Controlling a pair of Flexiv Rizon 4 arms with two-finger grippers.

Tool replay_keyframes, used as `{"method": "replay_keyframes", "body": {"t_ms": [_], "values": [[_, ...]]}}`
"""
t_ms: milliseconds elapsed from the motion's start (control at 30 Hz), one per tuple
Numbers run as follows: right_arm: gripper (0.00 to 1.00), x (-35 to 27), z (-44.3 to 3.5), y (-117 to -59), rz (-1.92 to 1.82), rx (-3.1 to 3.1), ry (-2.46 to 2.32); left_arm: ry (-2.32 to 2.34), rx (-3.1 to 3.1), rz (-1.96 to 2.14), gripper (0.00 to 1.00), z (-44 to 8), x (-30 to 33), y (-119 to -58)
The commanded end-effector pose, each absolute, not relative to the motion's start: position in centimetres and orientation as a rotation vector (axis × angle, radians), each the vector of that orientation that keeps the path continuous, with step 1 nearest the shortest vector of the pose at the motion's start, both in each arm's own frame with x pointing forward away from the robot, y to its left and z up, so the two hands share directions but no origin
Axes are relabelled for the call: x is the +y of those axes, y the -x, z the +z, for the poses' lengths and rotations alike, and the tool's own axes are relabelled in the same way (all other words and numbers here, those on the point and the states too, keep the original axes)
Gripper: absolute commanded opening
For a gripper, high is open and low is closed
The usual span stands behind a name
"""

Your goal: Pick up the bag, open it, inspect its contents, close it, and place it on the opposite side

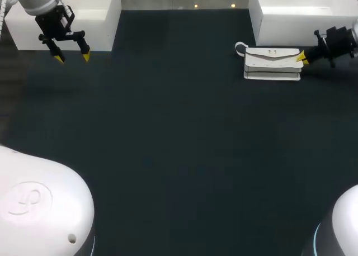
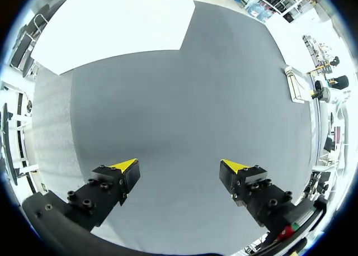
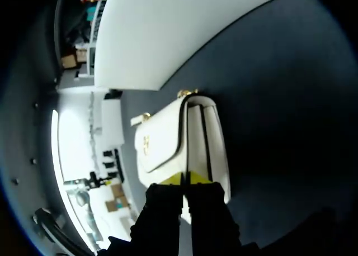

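White bag [image 1: 272,63] lying flat at the far right of the dark table [image 1: 168,133], just in front of a white box [image 1: 302,15]. Right gripper [image 1: 302,57], fingers nearly together, pinches the bag's right end. Left gripper [image 1: 71,57], fingers spread, hangs over the far left corner.

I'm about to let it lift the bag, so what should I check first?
1. Right tool at the end of the bag: ok.
2. Right tool's hold on the bag: ok.
3. Bag's flap down: ok.
4. Bag resting on the table: ok.
5. Left tool open and far from the bag: ok.
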State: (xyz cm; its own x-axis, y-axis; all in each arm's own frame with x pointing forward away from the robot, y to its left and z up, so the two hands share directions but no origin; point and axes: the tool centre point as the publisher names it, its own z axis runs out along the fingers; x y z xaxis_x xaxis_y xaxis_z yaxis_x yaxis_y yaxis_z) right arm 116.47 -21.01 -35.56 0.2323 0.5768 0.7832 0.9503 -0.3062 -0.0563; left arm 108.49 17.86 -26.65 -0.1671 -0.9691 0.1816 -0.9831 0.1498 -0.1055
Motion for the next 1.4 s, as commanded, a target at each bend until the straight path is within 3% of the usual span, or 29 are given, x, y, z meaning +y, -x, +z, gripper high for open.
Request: {"method": "replay_keyframes", "body": {"t_ms": [33,467,1200,1267,1400], "values": [[0.00,-24.1,-34.7,-117.5,-0.764,-1.427,1.851,-1.981,-2.328,0.304,1.00,-26.6,17.8,-108.5],[0.00,-30.0,-35.3,-119.8,-0.771,-1.379,1.776,-1.981,-2.328,0.304,1.00,-26.6,17.8,-108.5],[0.00,-34.2,-35.7,-122.4,-0.713,-1.345,1.753,-1.981,-2.328,0.304,1.00,-26.6,17.8,-108.5],[0.06,-34.4,-35.7,-122.6,-0.706,-1.354,1.743,-1.981,-2.328,0.304,1.00,-26.6,17.8,-108.5],[0.06,-34.8,-35.7,-122.9,-0.702,-1.355,1.741,-1.981,-2.328,0.304,1.00,-26.6,17.8,-108.5]]}}
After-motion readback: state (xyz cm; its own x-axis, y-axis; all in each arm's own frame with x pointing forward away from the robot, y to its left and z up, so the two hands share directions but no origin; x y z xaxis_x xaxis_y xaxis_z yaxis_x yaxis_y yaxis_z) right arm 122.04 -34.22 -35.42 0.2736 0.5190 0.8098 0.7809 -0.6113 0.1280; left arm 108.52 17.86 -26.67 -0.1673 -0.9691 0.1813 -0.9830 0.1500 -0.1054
